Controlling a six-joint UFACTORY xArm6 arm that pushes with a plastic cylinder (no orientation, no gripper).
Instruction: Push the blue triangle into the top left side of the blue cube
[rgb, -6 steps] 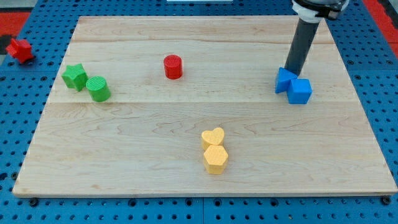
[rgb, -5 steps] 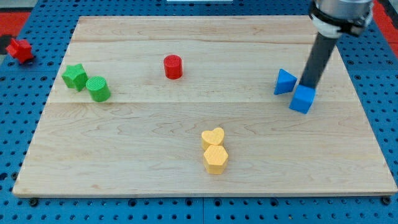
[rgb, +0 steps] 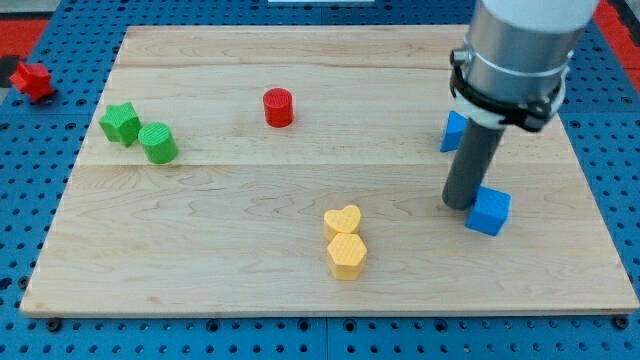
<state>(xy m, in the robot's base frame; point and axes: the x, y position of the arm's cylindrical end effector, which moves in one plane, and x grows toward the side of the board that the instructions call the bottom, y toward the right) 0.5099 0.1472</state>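
On the tabletop's (rgb: 300, 200) right side, blue triangle (rgb: 454, 131) sits mostly in view, only its right part hidden behind the arm. Blue cube (rgb: 489, 211) lies below it toward the view's bottom right, well apart from the triangle, not touching it. My tip (rgb: 459, 205) is down on the wood just beside the cube's left face, touching or nearly so; can't tell which. Rod stands between the two blue blocks in the view, wide grey arm body above it covering the top right. No gripper on this rig, so nothing to call spread or pressed together: just the bare rod.

Rest of the tabletop:
- yellow heart (rgb: 343, 220) and yellow hexagon (rgb: 346, 255) touching, hexagon below, near bottom centre
- red cylinder (rgb: 278, 106) alone, upper middle
- green star-like block (rgb: 120, 123) and green cylinder (rgb: 157, 142) touching at the view's left
- red block (rgb: 31, 79), shape unclear, off the wood on the blue pegboard (rgb: 40, 200), top left
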